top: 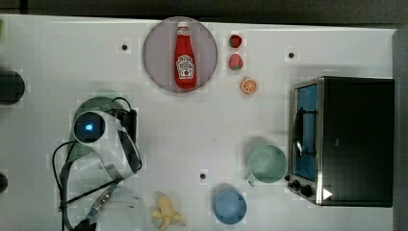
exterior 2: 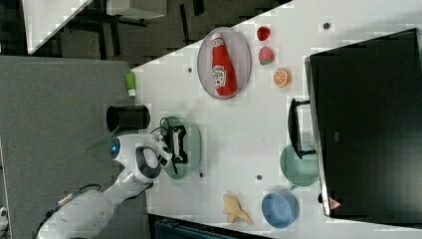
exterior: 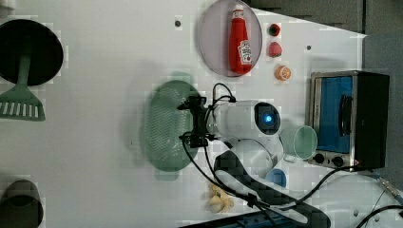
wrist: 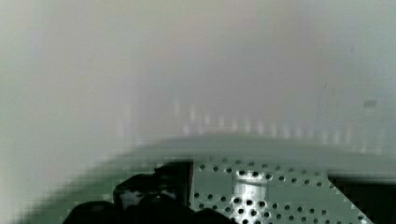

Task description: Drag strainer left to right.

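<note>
The gripper (exterior: 194, 121) hangs over the strainer (exterior: 164, 126), right above the edge of the bowl that faces the toaster oven (exterior: 347, 118). Its jaws stand wide apart, one toward each end of that edge, and nothing is between them. In the wrist view the perforated wall of the strainer (wrist: 280, 196) sits directly under the fingers (wrist: 154, 186), so the tool seems to be inside the bowl or level with its rim; whether it already touches the plastic cannot be told.

The strainer lies on the white table (top: 202, 130), well apart from the toaster oven, with the mint mug (top: 267, 163) and open tabletop between the two. In the top view most of it is hidden beneath the arm, with a green arc (top: 98, 103) showing. Its long axis runs across the line from strainer to toaster oven, so the coming drag would probably carry it broadside toward the oven, with the gripper pressing or hooking the wall on the oven side.

The strainer is a pale mint-green oblong bowl with rows of small holes, a wide flat rim and a small tab at each end. It looks light and likely to slide easily. The mint mug sits close to the probable path and could be nudged.
</note>
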`<state>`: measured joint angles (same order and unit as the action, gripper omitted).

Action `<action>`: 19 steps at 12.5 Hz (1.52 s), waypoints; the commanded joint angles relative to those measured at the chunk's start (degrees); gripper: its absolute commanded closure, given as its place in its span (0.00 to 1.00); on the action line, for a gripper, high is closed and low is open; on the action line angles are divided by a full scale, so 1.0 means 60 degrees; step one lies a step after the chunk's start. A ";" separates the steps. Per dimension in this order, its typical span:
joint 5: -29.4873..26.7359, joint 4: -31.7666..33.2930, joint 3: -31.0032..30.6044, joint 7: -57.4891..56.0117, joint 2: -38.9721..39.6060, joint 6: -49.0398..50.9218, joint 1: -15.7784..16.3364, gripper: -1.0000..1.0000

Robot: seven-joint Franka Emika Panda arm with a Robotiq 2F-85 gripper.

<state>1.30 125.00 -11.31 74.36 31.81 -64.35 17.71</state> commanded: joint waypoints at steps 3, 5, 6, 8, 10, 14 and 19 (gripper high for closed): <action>-0.0110 0.0877 0.0354 -0.1505 -0.0843 0.0009 -0.1125 0.00; -0.0110 0.1071 0.0475 -0.1993 -0.1002 -0.0023 -0.1440 0.00; -0.0110 0.1139 0.0548 -0.2265 -0.1090 -0.0013 -0.1588 0.00; -0.0110 0.1296 0.0705 -0.2941 -0.1253 -0.0013 -0.1849 0.00; -0.0110 0.1502 0.0895 -0.3636 -0.1374 -0.0026 -0.2092 0.00; -0.0110 0.1756 0.1420 -0.4879 -0.1541 -0.0026 -0.2517 0.00; -0.0110 0.1801 0.2210 -0.6000 -0.1605 -0.0073 -0.2743 0.00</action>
<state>0.94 136.08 1.44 44.48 22.76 -64.63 2.21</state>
